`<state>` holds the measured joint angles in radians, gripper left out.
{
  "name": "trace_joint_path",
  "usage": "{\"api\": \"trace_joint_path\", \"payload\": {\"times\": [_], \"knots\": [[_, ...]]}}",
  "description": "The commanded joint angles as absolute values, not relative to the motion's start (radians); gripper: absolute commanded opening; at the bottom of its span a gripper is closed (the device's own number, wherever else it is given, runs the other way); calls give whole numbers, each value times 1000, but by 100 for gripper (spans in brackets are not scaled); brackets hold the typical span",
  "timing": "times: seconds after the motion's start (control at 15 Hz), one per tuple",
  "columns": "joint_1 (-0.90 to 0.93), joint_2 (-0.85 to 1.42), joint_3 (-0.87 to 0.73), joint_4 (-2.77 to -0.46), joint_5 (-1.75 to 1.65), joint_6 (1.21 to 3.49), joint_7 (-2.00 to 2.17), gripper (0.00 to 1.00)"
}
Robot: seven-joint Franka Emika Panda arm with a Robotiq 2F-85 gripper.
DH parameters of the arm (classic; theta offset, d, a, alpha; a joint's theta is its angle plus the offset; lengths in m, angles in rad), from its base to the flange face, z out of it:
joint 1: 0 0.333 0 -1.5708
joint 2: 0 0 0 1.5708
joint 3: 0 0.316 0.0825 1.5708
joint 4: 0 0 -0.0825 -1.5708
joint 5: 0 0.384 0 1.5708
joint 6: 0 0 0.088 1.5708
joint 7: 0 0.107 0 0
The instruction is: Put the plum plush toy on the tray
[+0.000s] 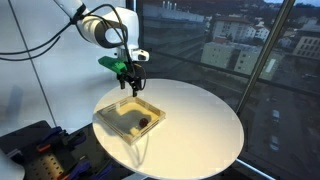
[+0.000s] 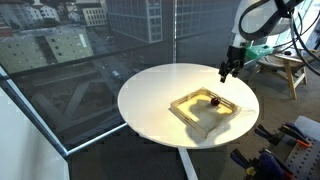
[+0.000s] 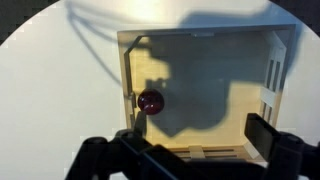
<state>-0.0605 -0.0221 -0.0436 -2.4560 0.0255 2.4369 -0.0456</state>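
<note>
The plum plush toy [image 3: 150, 101] is a small dark red ball lying inside the tray [image 3: 255, 60], close to one rim. It also shows in both exterior views [image 1: 144, 122] [image 2: 213, 100]. The tray [image 1: 108, 117] [image 2: 190, 113] is pale tan and square, on the round white table. My gripper [image 1: 131, 82] [image 2: 227, 72] hangs above the tray's edge, clear of the toy. Its fingers [image 3: 195, 145] are spread apart and hold nothing.
The round white table [image 1: 200, 120] [image 2: 150, 95] stands by large windows. A wooden stool [image 2: 285, 68] is behind the arm. Dark equipment [image 1: 30, 145] sits below the table edge.
</note>
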Motion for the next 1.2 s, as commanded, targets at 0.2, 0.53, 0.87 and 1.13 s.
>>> {"api": "trace_joint_path", "payload": {"times": [0.2,0.53,0.87,1.13], "knots": [[-57,-125,-50,-2476,38,2363,-58,100],[-57,-168,-51,-2471,33,2325,-46,100],[-57,-194,-47,-2467,27,2300,-21,100],[-60,-208,-46,-2460,22,2273,4,100]]}}
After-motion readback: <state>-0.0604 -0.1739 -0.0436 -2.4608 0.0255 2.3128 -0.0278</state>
